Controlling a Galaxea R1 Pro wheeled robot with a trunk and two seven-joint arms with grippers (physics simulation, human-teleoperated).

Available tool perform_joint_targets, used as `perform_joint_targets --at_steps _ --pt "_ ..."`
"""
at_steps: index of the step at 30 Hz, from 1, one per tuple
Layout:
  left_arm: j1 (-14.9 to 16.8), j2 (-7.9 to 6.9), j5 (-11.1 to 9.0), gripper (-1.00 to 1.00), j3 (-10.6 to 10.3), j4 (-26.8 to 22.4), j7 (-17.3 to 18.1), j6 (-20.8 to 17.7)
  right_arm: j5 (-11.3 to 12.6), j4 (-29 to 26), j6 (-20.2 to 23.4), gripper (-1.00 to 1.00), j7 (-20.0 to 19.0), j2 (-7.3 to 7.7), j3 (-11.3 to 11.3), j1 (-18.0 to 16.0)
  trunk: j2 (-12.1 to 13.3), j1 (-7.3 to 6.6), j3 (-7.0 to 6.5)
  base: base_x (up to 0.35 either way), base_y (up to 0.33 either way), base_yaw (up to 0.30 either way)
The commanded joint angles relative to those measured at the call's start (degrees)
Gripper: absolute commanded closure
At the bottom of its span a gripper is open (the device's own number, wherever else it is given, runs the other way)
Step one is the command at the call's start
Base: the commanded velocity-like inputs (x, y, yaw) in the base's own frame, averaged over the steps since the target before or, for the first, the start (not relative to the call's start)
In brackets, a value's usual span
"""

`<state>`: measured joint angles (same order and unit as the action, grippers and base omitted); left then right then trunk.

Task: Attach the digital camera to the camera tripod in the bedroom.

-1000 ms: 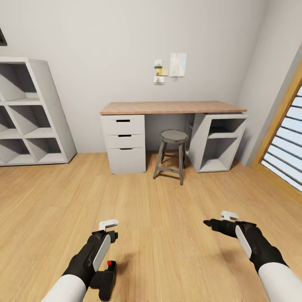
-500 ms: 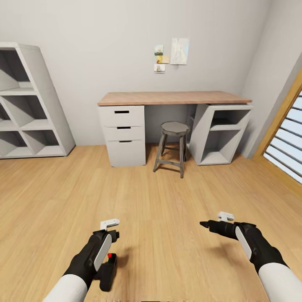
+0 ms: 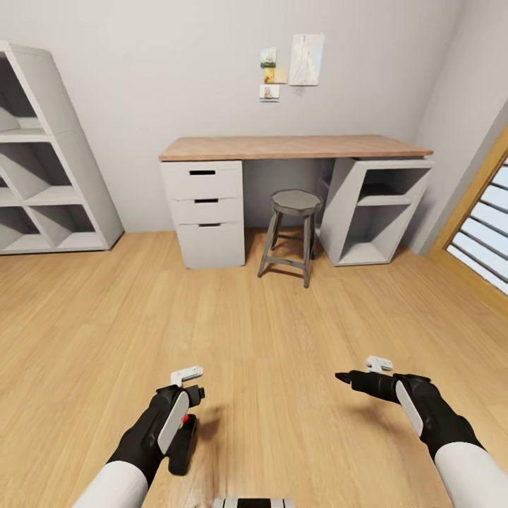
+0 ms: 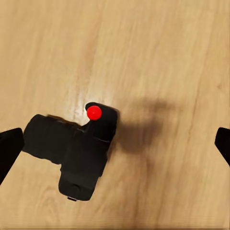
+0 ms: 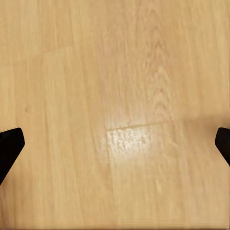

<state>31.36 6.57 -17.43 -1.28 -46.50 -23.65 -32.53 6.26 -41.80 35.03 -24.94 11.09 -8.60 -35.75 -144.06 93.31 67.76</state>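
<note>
I see one small black boxy camera [image 4: 79, 153] on the light wood plank floor [image 3: 282, 317], beneath my left tool [image 3: 189, 384]; both tools, right [image 3: 353, 374] too, spread apart.

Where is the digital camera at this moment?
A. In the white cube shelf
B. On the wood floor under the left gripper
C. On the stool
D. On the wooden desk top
B: the digital camera lies on the floor planks between the open fingers of the left gripper, not clamped.

you have no readable text here; the papers [image 3: 295, 62] pinned on the wall at 12 o'clock are too blurred.
</note>
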Motion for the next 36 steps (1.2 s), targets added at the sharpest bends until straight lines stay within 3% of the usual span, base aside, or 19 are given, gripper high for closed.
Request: perform_joint_targets --at_steps 1,15,24,36 --pt "0.0 -0.01 -0.6 -1.0 -0.2 -0.1 -0.5 -0.1 0.6 0.0 0.5 -1.0 0.1 -0.01 -0.1 0.0 0.0 0.01 0.28 0.0 0.0 0.0" --pt "0.0 -0.23 -0.4 -1.0 -0.3 0.3 -0.9 -0.1 0.6 0.3 0.0 -1.0 0.4 -0.16 -0.1 0.0 -0.2 0.37 3.38 0.0 0.0 0.0" --pt "0.0 -0.32 -0.2 -1.0 -0.5 0.7 -0.9 -0.2 -2.1 2.9 -0.2 -1.0 0.7 -0.26 0.1 0.0 -0.3 0.6 5.37 0.0 0.0 0.0" --pt "0.0 -0.33 -0.2 -1.0 -0.6 0.6 -0.9 -0.3 -2.6 3.1 -0.2 -1.0 0.8 -0.28 0.2 0.0 -0.5 0.91 8.03 0.0 0.0 0.0"
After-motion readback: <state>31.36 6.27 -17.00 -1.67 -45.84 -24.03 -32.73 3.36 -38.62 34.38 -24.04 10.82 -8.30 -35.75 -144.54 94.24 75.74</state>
